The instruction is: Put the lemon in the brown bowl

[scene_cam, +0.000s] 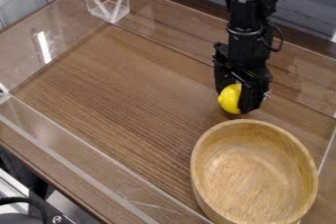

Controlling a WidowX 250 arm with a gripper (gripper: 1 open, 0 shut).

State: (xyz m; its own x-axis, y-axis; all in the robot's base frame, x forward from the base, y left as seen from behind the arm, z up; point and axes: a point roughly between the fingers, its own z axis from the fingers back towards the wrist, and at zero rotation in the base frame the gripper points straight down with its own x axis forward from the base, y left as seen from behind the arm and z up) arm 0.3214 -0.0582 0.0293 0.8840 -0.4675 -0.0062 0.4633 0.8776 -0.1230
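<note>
The small yellow lemon (231,98) sits between the black fingers of my gripper (238,97), which is shut on it just above the wooden table. The arm comes down from the top of the view. The large light-brown wooden bowl (254,174) rests at the front right, and its far rim lies a short way in front of the held lemon. The inside of the bowl holds nothing.
Clear acrylic walls (79,27) enclose the wooden tabletop (118,81) on the left, back and front. A small transparent triangular stand (108,4) is at the back left corner.
</note>
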